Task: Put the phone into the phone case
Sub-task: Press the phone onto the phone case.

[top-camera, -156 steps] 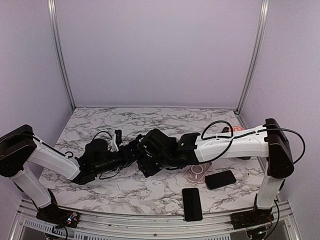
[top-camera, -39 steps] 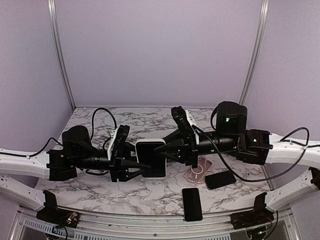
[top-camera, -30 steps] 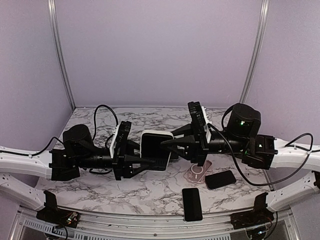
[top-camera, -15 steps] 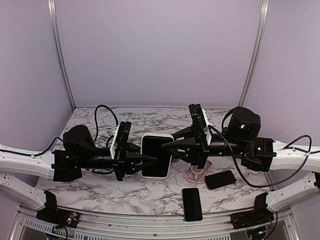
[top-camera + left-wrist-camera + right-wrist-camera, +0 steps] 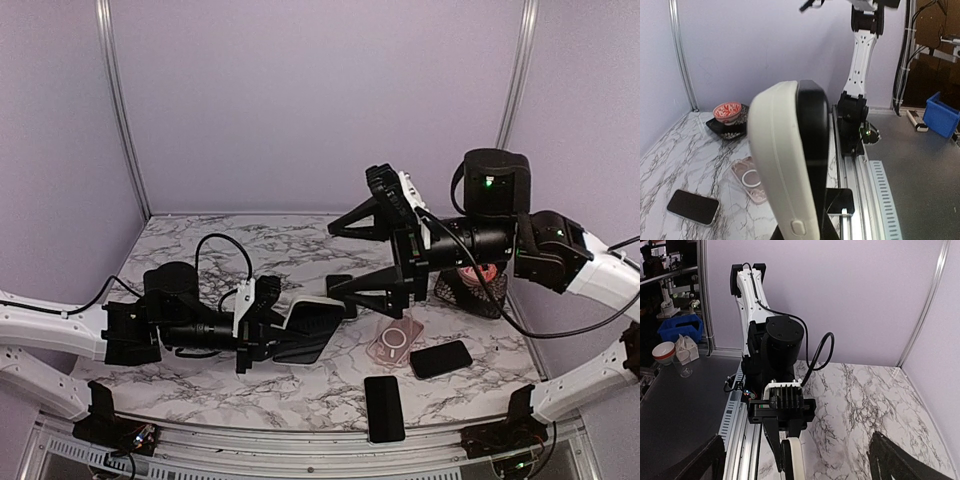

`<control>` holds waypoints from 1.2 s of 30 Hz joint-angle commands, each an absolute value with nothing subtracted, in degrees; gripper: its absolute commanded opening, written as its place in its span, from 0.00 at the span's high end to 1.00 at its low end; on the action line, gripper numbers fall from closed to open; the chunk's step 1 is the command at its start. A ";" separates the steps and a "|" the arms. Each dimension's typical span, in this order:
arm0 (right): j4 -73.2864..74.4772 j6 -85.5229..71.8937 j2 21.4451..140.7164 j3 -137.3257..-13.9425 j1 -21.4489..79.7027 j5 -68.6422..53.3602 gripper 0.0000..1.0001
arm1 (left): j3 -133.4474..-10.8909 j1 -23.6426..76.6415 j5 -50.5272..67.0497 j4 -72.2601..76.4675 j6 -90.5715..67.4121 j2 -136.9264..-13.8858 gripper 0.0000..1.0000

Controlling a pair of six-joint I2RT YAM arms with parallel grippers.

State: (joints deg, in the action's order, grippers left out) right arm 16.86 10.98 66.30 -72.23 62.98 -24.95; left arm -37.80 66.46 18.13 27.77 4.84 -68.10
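Observation:
The white phone case (image 5: 300,317) has the black phone (image 5: 312,328) set in its open face. My left gripper (image 5: 268,330) is shut on its left end and holds it over the table, tilted. In the left wrist view the case (image 5: 777,165) and the phone (image 5: 812,145) stand edge-on, close to the lens, hiding the fingers. My right gripper (image 5: 333,260) hangs open and wide above and to the right of the case, touching nothing. Its wrist view shows the left gripper's head (image 5: 782,407) and the case's end (image 5: 795,460) between its spread fingers.
A clear pink case (image 5: 397,342) lies right of the held case. Beside it lies a black phone (image 5: 441,358), and another black phone (image 5: 384,408) lies at the table's front rail. A red bowl (image 5: 478,279) on a dark plate stands at the right.
The right gripper has let go of the case, opened wide and risen up and to the right. The left gripper has risen with the case, tipping it flatter.

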 commanded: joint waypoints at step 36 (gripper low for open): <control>31.90 20.73 80.52 -80.31 65.21 -22.85 1.00 | -42.79 68.25 16.50 19.95 10.77 -68.78 1.00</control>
State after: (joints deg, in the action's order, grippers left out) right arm 35.94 21.71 81.97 -79.83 65.36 -24.10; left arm -39.59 67.72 15.35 16.64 10.17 -69.08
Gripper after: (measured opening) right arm 0.080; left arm 0.078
